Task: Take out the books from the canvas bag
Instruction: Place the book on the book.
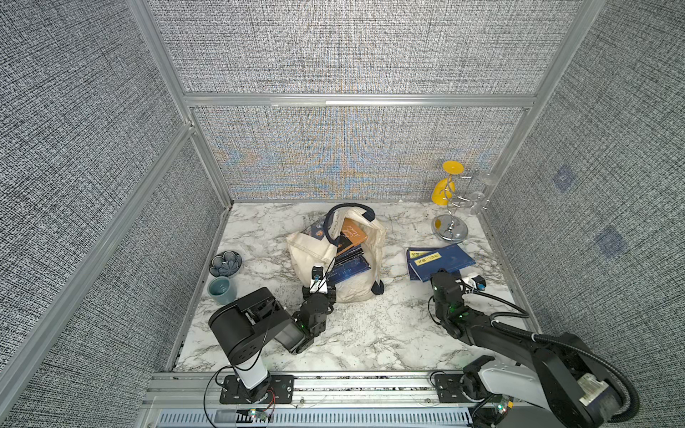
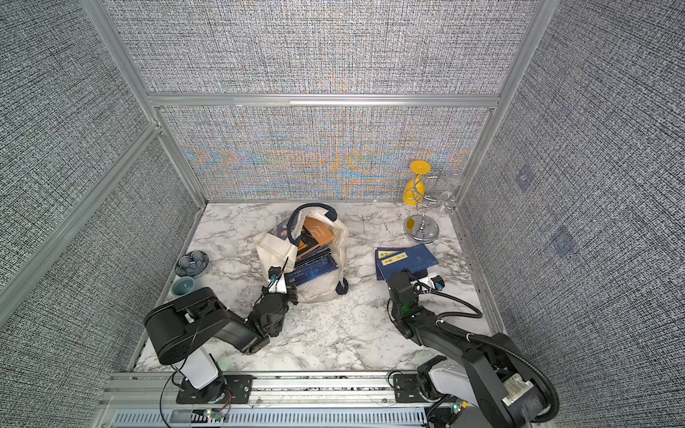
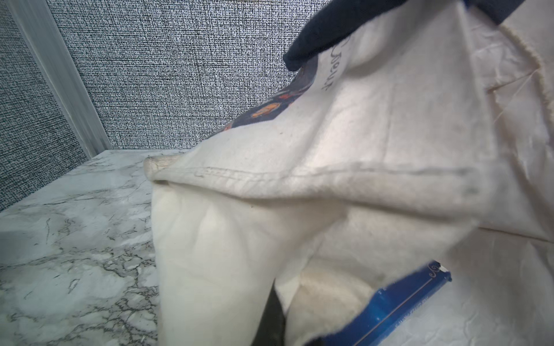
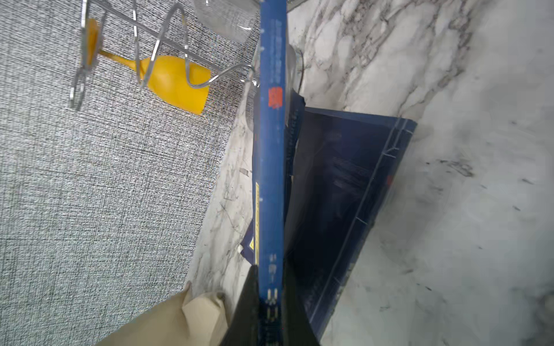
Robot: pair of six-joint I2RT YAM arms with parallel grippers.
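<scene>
We see the marble counter (image 1: 370,333) inside grey fabric walls.

The canvas bag (image 1: 307,252) is slumped at centre-back with its mouth gaping up. One navy handle (image 1: 333,218) arches over the far end and another loops at the near right corner.

The books are split two ways. A stack sits inside the bag mouth: an orange book (image 1: 352,231) on top at the far end, dark ones under it, and a blue book (image 1: 350,266) nearest us. Two more are out on the counter, right of the bag and well apart from it. The yellow-label book (image 1: 444,257) is on top and a navy book (image 4: 344,194) lies flat beneath, offset.

The chrome glass rack (image 1: 450,222) stands in the back right corner. It carries a yellow glass (image 1: 444,192) and clear glasses (image 1: 482,189), all hung upside down.

On the left edge, the flower-shaped dish (image 1: 226,261) has the teal cup (image 1: 221,289) just beside it on the near side.

The left tool (image 1: 330,287) is at the bag's near left rim. Its jaws are narrow and pinch cream fabric, and the wrist view shows cloth folded around one dark finger (image 3: 271,314), with the blue book's corner close by.

The right tool (image 4: 271,299) is clamped on the near edge of the yellow-label book. The wrist view shows that book edge-on between both fingers. We can't tell how far its far end is raised off the navy book.
</scene>
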